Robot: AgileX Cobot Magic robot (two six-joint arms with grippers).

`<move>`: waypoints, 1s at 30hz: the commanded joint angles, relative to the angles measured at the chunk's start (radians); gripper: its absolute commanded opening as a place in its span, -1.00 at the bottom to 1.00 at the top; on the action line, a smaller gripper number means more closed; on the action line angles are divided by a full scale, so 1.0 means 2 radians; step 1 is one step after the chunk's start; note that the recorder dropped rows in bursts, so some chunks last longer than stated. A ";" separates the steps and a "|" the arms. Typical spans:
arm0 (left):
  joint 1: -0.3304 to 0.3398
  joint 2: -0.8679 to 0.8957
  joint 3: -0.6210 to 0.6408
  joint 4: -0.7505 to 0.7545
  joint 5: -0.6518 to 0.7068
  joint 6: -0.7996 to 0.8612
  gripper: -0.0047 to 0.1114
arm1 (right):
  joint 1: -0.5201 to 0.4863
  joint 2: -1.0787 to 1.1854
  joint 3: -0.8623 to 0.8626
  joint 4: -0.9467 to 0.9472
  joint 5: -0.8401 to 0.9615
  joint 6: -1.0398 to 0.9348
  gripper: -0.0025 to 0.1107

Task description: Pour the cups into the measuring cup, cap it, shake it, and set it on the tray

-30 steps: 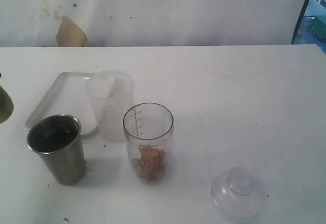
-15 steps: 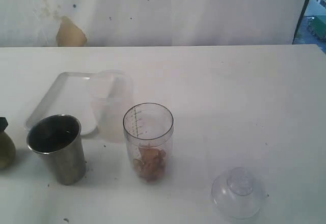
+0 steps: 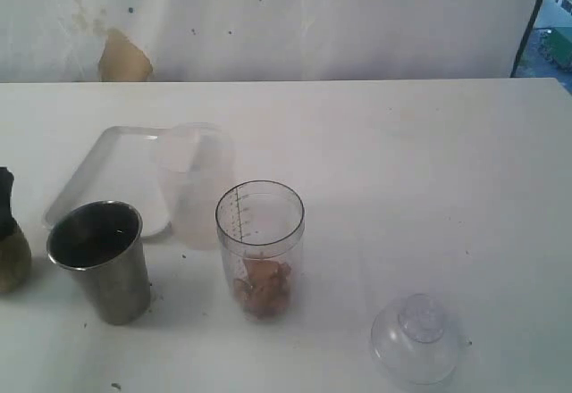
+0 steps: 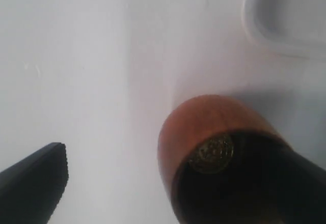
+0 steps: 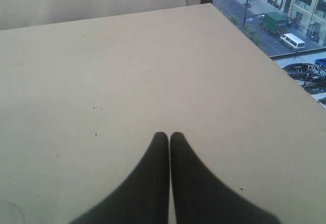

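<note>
The squat brown cup stands on the table at the far left edge, upright. My left gripper straddles the brown cup and is open: one black finger stands well clear of the cup wall, while the other is lost in the dark by the cup's mouth. The steel tumbler stands just right of the brown cup. The clear measuring cup holds brown pieces at its bottom. The dome cap lies on the table at the front right. My right gripper is shut over bare table.
The white tray lies behind the tumbler, and one of its corners shows in the left wrist view. A frosted tub stands at the tray's right end, just behind the measuring cup. The table's right edge shows in the right wrist view.
The brown cup came down from mid-air at the left edge and now rests on the table. A black part of the left gripper now shows above it.
</note>
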 commanded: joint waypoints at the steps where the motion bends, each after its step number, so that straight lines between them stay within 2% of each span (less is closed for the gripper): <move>1: -0.001 -0.058 -0.006 -0.008 -0.022 -0.003 0.89 | -0.002 -0.003 0.001 -0.001 -0.003 0.002 -0.94; 11: -0.001 -0.171 -0.006 -0.022 -0.017 -0.005 0.89 | -0.002 -0.003 0.001 -0.001 -0.003 0.002 -0.94; 15: -0.001 -0.243 0.024 -0.075 -0.079 0.036 0.89 | -0.002 -0.003 0.001 -0.001 -0.003 0.002 -0.94; 18: -0.001 -0.333 0.088 -0.171 -0.173 0.110 0.89 | -0.002 -0.003 0.001 -0.001 -0.003 0.002 -0.94; 22: -0.001 -0.438 0.179 -0.331 -0.242 0.247 0.89 | -0.002 -0.003 0.001 -0.001 -0.003 0.002 -0.94; 24: -0.001 -0.479 0.228 -0.438 -0.246 0.338 0.89 | -0.002 -0.003 0.001 -0.001 -0.003 0.002 -0.94; 27: -0.001 -0.513 0.293 -0.585 -0.217 0.475 0.89 | -0.002 -0.003 0.001 -0.001 -0.003 0.002 -0.94; 30: -0.001 -0.516 0.355 -0.660 -0.187 0.574 0.89 | -0.002 -0.003 0.001 -0.001 -0.003 0.002 -0.94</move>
